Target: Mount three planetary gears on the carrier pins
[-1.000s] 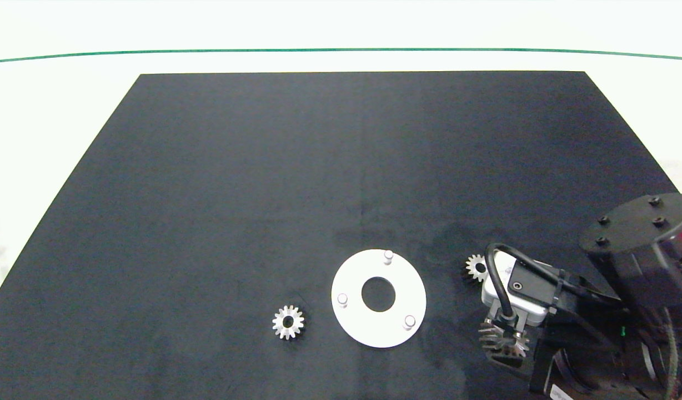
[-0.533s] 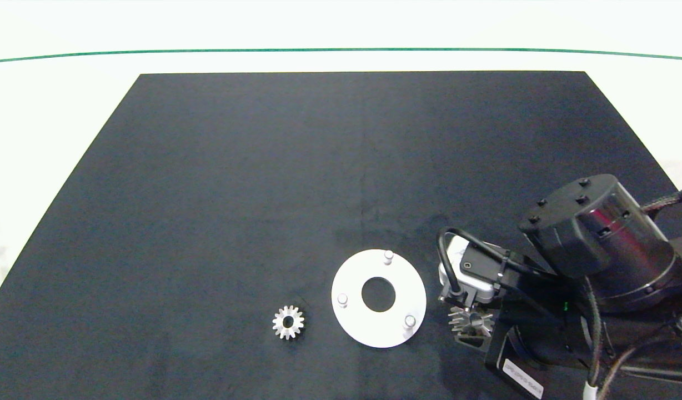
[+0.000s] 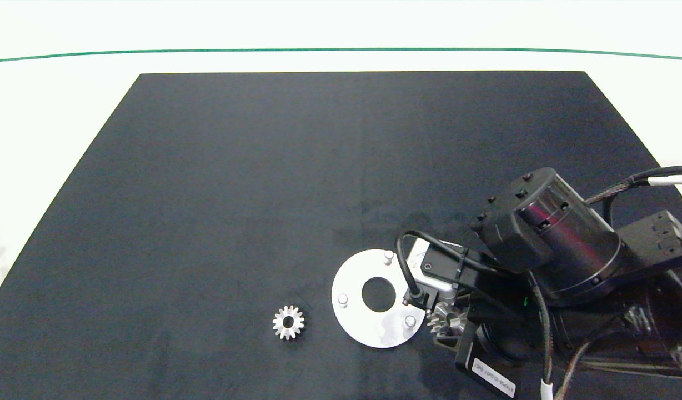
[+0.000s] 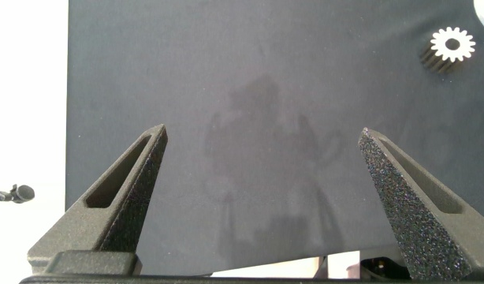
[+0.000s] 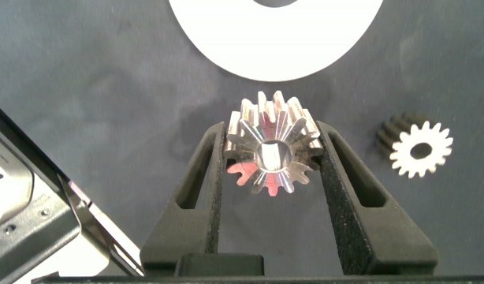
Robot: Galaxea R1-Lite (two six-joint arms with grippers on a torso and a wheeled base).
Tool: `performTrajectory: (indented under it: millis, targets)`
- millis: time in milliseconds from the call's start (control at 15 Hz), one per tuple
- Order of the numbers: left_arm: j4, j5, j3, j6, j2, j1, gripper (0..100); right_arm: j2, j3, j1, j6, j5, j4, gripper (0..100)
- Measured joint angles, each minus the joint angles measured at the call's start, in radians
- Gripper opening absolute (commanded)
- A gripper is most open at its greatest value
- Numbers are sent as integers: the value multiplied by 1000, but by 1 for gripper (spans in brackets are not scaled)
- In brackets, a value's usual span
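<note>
Item 1, nearest: right gripper (image 5: 272, 162), fingers clenched on one planetary gear (image 5: 272, 150), pinched across its teeth with the bore left clear, presumably so a pin could enter. In the head view it hung just beside the white disc (image 3: 355, 280), close to the nearest carrier pin (image 3: 410, 320).

Item 2: loose gear (image 3: 288, 322), flat on the dark surface (image 3: 263, 194), on the disc's far side from the held one.

Item 3: another gear (image 5: 421, 147), flat, near the right gripper.

Item 4: remaining pins (image 3: 342, 299), (image 3: 388, 256), all bare.

Item 5: left gripper (image 4: 266, 166), fingers spread and empty, parked above the surface, well apart from the disc.
</note>
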Motion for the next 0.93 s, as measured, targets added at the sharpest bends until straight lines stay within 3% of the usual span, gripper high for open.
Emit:
performTrajectory:
  millis: [933]
  targets:
    - [-1, 0, -9, 0, 12, -1, 100, 96, -67, 24, 0, -14, -1, 16]
